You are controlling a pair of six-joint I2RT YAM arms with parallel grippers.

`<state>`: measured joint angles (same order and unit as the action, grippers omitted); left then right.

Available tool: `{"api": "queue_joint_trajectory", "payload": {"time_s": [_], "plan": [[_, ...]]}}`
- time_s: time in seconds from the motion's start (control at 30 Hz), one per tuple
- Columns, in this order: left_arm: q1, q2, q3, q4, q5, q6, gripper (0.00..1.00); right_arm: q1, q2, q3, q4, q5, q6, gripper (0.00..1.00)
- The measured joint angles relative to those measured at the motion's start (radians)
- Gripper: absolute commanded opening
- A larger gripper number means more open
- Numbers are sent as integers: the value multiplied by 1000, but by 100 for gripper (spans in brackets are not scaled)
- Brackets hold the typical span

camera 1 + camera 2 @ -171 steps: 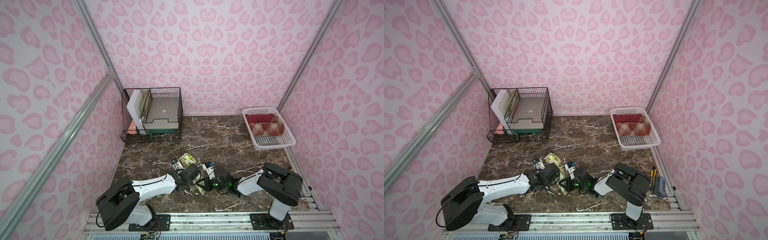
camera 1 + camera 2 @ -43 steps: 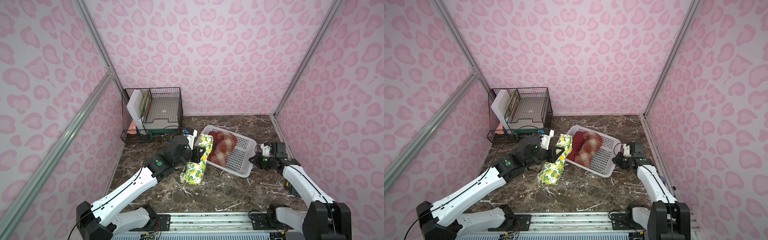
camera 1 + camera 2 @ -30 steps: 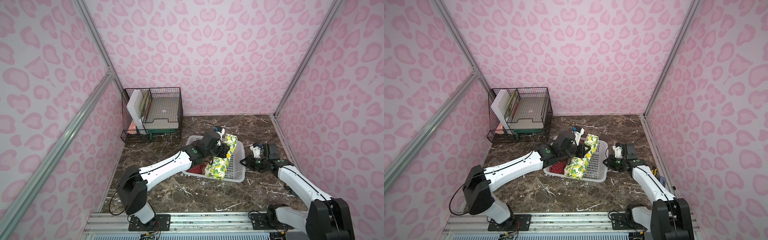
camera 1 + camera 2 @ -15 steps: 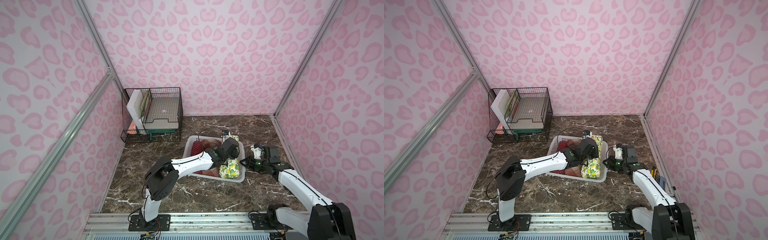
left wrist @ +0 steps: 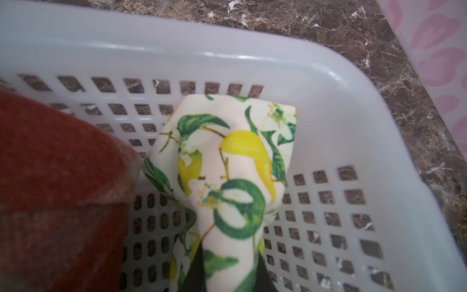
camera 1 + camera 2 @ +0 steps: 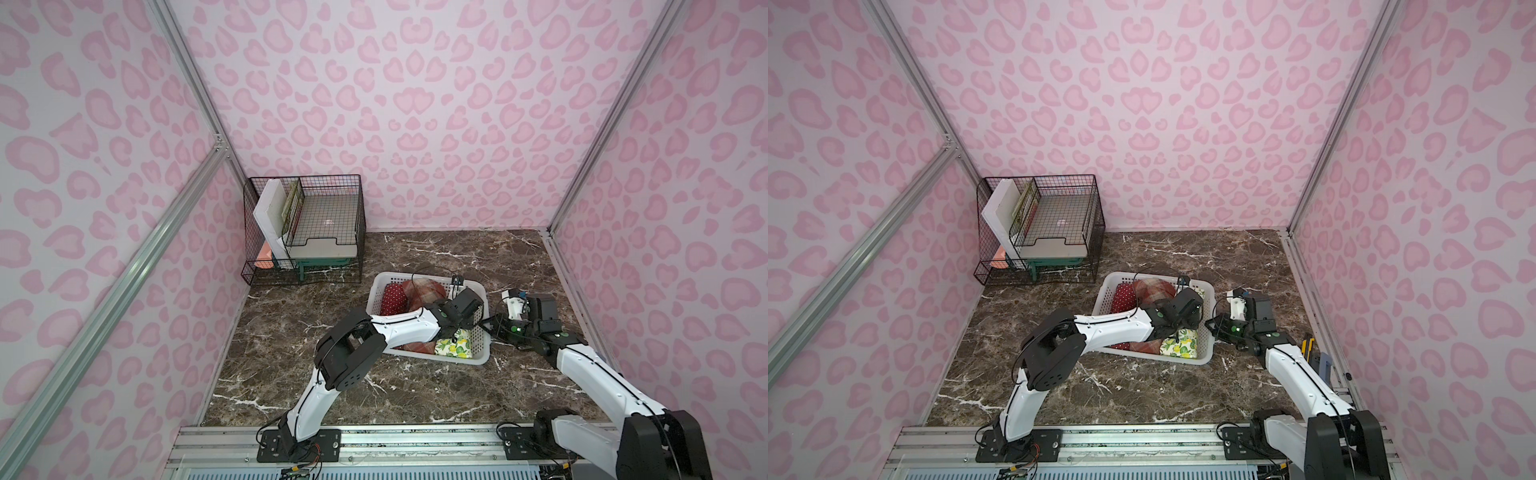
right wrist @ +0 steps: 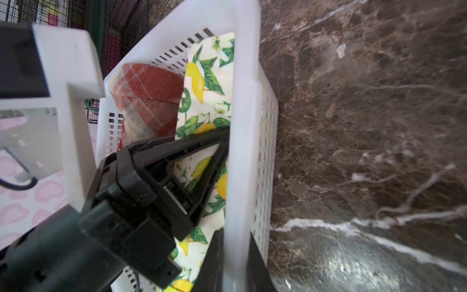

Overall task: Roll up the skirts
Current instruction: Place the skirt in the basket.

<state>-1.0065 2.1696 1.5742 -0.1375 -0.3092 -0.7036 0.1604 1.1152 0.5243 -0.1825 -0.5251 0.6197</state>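
Surface: a dark marble surface (image 6: 415, 395). A white perforated basket (image 6: 478, 360) sits just right of its middle, about midway between the near and far edges, and a wire rack (image 6: 328, 216) fills the far left corner.
Polka-dot skirt (image 6: 390, 300): rolled, lying along the basket's left edge.
Plaid skirt (image 6: 419, 289): rolled, in the middle of the basket, touching the polka-dot one.
Lemon skirt (image 6: 453, 347): in the basket along its right edge, toward the near right corner, against the plaid roll.
Left tool (image 5: 228, 268): reaching in over the basket, clamped on a fold of the lemon skirt, with cloth pinched between the dark fingers.
Right tool (image 7: 235, 260): closed on the basket's right wall, one finger inside and one outside.
Step, as I judge it: setting the third skirt down. With all three in the basket, the task looks nearly done.
Handling: the skirts are light, limp cloth. The lemon print looks thin and smooth, so its layers are likely to slide. The plaid looks thicker and should hold its shape better.
Where to hold: across the middle of a roll, pinching through all the layers, not by a loose corner.
Doubt: the arm hides most of the lemon bundle in both top views, so I cannot tell how tight it is.
Risk: the roll may spring loose once the cloth is let go.
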Motion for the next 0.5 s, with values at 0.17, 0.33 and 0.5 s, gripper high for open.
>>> {"api": "queue_joint_trajectory", "payload": {"time_s": [0.17,0.33,0.5], "plan": [[0,56,80,-80,-1,0,0,0,0,2,1,-1,1,0],[0,69,118,-141,-2,0,17,0,0,8,-5,4,0,0],[0,69,147,-203,-6,5,38,0,-7,6,-9,8,0,0]]}}
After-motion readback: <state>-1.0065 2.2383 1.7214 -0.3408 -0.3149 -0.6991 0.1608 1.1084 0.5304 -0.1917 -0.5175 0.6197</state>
